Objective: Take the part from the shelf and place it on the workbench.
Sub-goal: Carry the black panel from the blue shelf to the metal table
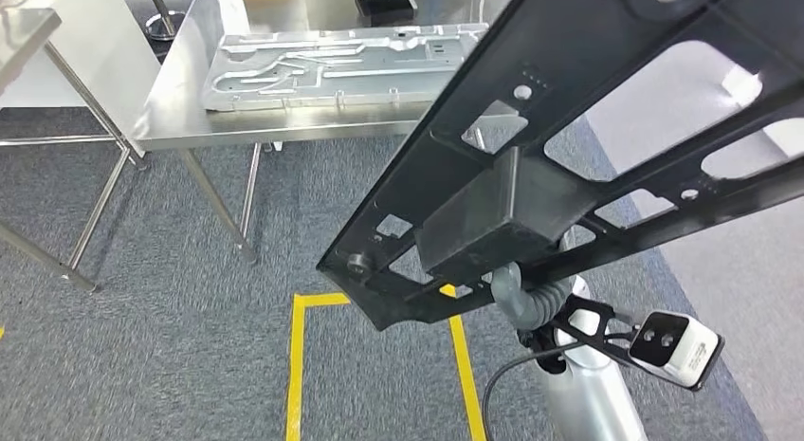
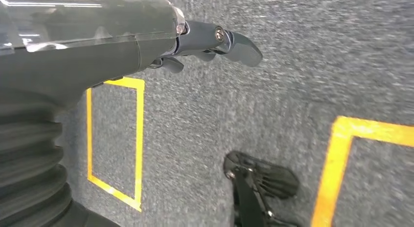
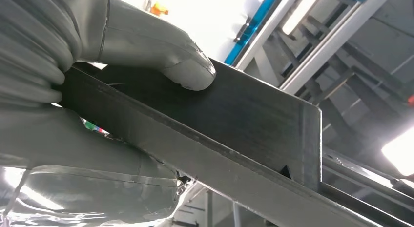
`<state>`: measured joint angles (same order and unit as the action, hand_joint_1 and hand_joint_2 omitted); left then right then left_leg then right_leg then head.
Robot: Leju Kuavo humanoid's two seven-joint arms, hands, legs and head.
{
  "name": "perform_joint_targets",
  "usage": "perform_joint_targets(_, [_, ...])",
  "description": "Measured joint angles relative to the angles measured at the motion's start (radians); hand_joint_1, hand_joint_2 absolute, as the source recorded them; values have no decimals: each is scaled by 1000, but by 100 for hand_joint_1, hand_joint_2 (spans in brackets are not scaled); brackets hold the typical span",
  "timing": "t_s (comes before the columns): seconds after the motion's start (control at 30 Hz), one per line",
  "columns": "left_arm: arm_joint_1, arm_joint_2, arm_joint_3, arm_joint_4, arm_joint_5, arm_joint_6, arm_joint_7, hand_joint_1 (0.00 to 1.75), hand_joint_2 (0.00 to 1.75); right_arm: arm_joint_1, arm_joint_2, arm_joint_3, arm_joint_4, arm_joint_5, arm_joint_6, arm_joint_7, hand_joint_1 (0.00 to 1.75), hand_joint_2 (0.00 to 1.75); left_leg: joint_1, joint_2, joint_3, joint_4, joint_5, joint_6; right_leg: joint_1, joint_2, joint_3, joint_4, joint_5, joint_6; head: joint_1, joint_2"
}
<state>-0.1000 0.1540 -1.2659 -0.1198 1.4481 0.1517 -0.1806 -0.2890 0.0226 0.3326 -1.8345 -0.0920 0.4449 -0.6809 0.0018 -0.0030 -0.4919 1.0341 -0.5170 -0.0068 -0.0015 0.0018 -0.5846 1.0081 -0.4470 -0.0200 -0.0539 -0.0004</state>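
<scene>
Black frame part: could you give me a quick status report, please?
Right robot hand grips black frame part, carried high. Left robot hand empty, hanging over carpet. Workbench ahead already holds a metal plate.

It was a factory workshop: a steel surface (image 1: 180, 128) carried a stamped metal panel (image 1: 332, 66) above grey carpet (image 1: 171, 346) marked with yellow floor tape (image 1: 296, 365).

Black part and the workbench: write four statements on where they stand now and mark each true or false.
1. The right hand grips the black part. True.
2. The black part lies on the workbench. False: it is held in the air, short of the workbench.
3. A silver metal plate lies on the workbench. True.
4. The left hand holds a second part. False: it holds nothing and hangs over the carpet.
</scene>
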Motion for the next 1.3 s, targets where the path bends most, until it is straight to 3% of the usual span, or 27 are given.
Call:
perform_joint_targets(0.07, [-4, 0, 0, 0, 0, 0, 0, 0, 175, -2, 1, 0, -3, 0, 1, 0, 175, 175, 3, 0, -52, 93, -34, -8, -3, -2, 20, -4, -9, -6, 0, 0])
perform_joint_targets(0.13, [-2, 0, 0, 0, 0, 1, 2, 0, 175, -1, 1, 0, -3, -4, 4, 0, 175, 175, 7, 0, -142, 217, -82, -19, -3, 0, 29, -4, -22, -9, 0, 0])
perform_joint_targets(0.17, [0, 0, 0, 0, 0, 1, 2, 0, 175, 0, 1, 0, -3, -7, 7, 0, 175, 175, 8, 0, -175, 248, -92, -22, -3, 1, 35, -4, -29, -9, 0, 0])
perform_joint_targets(0.2, [2, 0, 0, 0, 0, 2, 2, 0, 175, 0, 1, 0, -3, -10, 9, 0, 175, 175, 10, 0, -189, 242, -78, -23, -3, 3, 43, -4, -36, -7, 0, 0])
perform_joint_targets(0.3, [5, 0, 0, 0, 0, 3, 2, 0, 175, -1, 1, 0, -3, -16, 17, 0, 175, 175, 9, 1, -151, 73, 48, -15, -3, 5, 77, -4, -61, 1, 0, 0])
perform_joint_targets(0.33, [5, 0, 1, 0, 0, 3, 2, 0, 175, -2, 2, 0, -2, -16, 18, 0, 175, 175, 6, 1, -137, 26, 71, -9, -3, 5, 85, -5, -69, 6, 0, 0])
perform_joint_targets(0.37, [6, -1, 1, 0, 0, 3, 2, 0, 175, -2, 2, 0, -2, -16, 19, 0, 175, 175, 3, 2, -129, 0, 84, -2, -3, 5, 89, -8, -75, 12, 0, 0])
perform_joint_targets(0.5, [7, 0, 1, 0, 0, 4, 2, 0, 175, -6, 2, 0, -2, -16, 18, 0, 175, 175, 2, 0, -101, -26, 81, 27, -2, 5, 98, 16, -82, 37, 0, 0])
perform_joint_targets(0.57, [6, -1, 1, 0, 0, 4, 2, 0, 175, -9, 2, 0, -3, -17, 18, 0, 175, 175, 4, -1, -80, -33, 73, 38, -5, 4, 48, 107, -107, 44, 0, 0])
perform_joint_targets(0.63, [6, -1, 1, 0, 0, 4, 2, 0, 175, -9, 2, 0, -2, -17, 18, 0, 175, 175, 3, -2, -66, -34, 59, 43, -5, 3, -43, 233, -153, 49, 0, 0])
perform_joint_targets(0.67, [7, -1, 1, 0, 0, 4, 2, 0, 175, -7, 1, 0, -2, -17, 19, 0, 175, 175, 3, -2, -58, -33, 50, 43, -6, 3, -82, 269, -168, 51, 0, 0])
perform_joint_targets(0.7, [8, -1, 2, 0, 0, 4, 1, 0, 175, -7, 1, 0, -2, -18, 19, 0, 175, 175, 3, -2, -47, -33, 41, 43, -6, 3, -105, 274, -168, 51, 0, 0])
perform_joint_targets(0.73, [8, -1, 2, 0, 0, 4, 0, 0, 175, -7, 1, 0, -2, -19, 20, 0, 175, 175, 3, -1, -34, -33, 31, 42, -5, 2, -113, 249, -148, 49, 0, 0])
perform_joint_targets(0.83, [9, -3, 2, 0, 0, 2, -4, 0, 175, -7, 1, -1, -2, -33, 22, 0, 175, 175, -2, 3, 11, -33, -4, 35, 4, -23, -84, 74, 0, 28, 0, 0])
perform_joint_targets(0.87, [9, -3, 2, 0, 0, 0, -4, 0, 175, -7, 2, -2, -2, -37, 23, 0, 175, 175, -4, 6, 20, -35, -15, 29, 8, -30, -76, 36, 35, 21, 0, 0])
perform_joint_targets(0.9, [9, -3, 2, 0, 0, -1, -4, 0, 175, -7, 3, -4, -3, -38, 23, 0, 175, 175, -5, 9, 27, -36, -21, 24, 11, -32, -73, 17, 51, 16, 0, 0])
perform_joint_targets(0.97, [6, -3, 1, 0, 0, -4, -4, 0, 175, -6, 5, -6, -11, -31, 22, 0, 175, 175, -7, 14, 31, -29, -20, 10, 8, -19, -61, 8, 44, 10, 1, 0])
perform_joint_targets(1.03, [2, -3, 1, 0, 0, -6, -4, 0, 175, -4, 8, -7, -18, -21, 21, 0, 175, 175, -4, 13, 7, 30, -9, -1, 3, -13, -40, -2, 36, 0, 1, 0])
perform_joint_targets(1.1, [0, -2, 1, 0, 0, -6, -4, 0, 175, -1, 10, -7, -23, -15, 21, 0, 175, 175, 0, 11, -67, 147, -33, -9, -1, -10, -19, -7, 23, -6, 1, 0])
perform_joint_targets(1.13, [0, -2, 1, 0, 0, -7, -4, 0, 175, 1, 11, -8, -25, -13, 20, 0, 175, 175, 2, 10, -112, 207, -62, -14, -1, -8, -11, -7, 14, -7, 1, 0])
perform_joint_targets(1.2, [3, -1, 0, 0, 0, -8, -4, 0, 175, 6, 11, -10, -28, -11, 19, 0, 175, 175, 8, 10, -176, 264, -111, -22, -3, -2, 9, -7, -3, -5, 1, 0])
perform_joint_targets(1.23, [5, -1, -1, 0, 0, -8, -4, 0, 175, 9, 11, -12, -30, -10, 19, 0, 175, 175, 10, 11, -188, 248, -107, -23, -4, 0, 22, -7, -13, -3, 1, 0])
perform_joint_targets(1.27, [5, -1, -1, 0, 0, -8, -4, 0, 175, 10, 11, -14, -32, -10, 19, 0, 175, 175, 12, 11, -183, 202, -78, -23, -5, 1, 37, -7, -24, 0, 1, 0])
perform_joint_targets(1.3, [6, -1, -2, 0, 0, -9, -4, 0, 175, 11, 11, -16, -34, -9, 19, 0, 175, 175, 14, 11, -169, 136, -25, -22, -6, 2, 51, -7, -35, 3, 1, 0])
